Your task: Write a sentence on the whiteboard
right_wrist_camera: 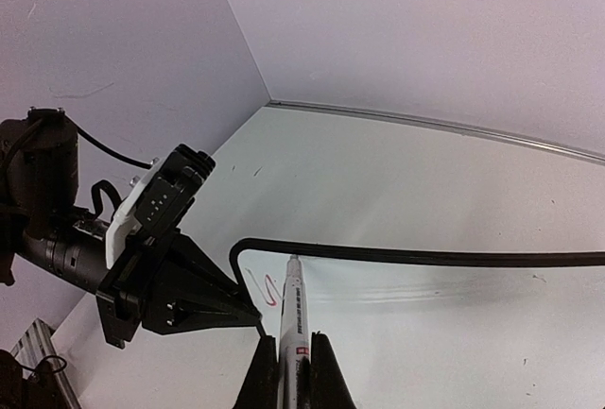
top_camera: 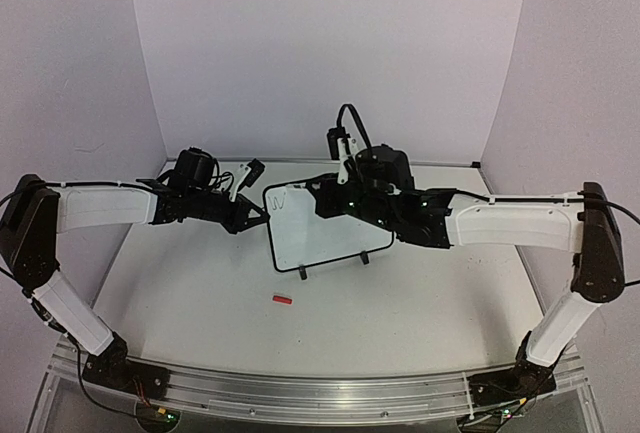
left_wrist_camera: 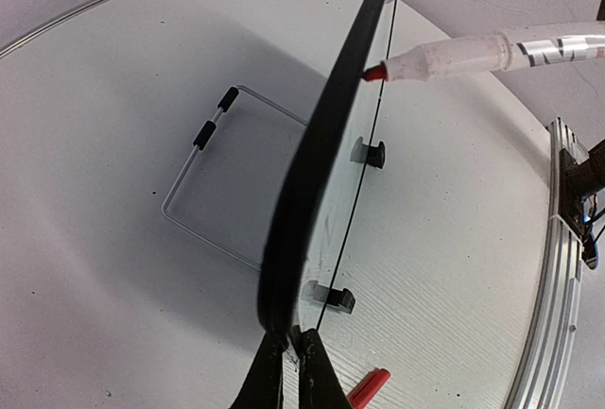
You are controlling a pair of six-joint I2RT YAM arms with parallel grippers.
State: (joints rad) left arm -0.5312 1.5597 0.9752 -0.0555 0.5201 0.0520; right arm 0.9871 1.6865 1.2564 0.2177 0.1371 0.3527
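Note:
The whiteboard [top_camera: 325, 233] stands upright on its two black clip feet at mid table. My left gripper [top_camera: 265, 217] is shut on its left frame edge; the left wrist view shows the board edgewise [left_wrist_camera: 317, 163] pinched in that gripper [left_wrist_camera: 291, 333]. My right gripper [right_wrist_camera: 296, 338] is shut on a white marker [right_wrist_camera: 291, 310], whose red tip [left_wrist_camera: 375, 73] touches the board face near the top frame. Of the sentence, only a short red squiggle [right_wrist_camera: 263, 288] shows near the board's top left corner, also seen from above [top_camera: 280, 201]. No words are readable.
The marker's red cap [top_camera: 282, 300] lies on the table in front of the board, also seen in the left wrist view [left_wrist_camera: 369, 387]. A wire stand with black sleeves is behind the board. Walls close in behind and at both sides.

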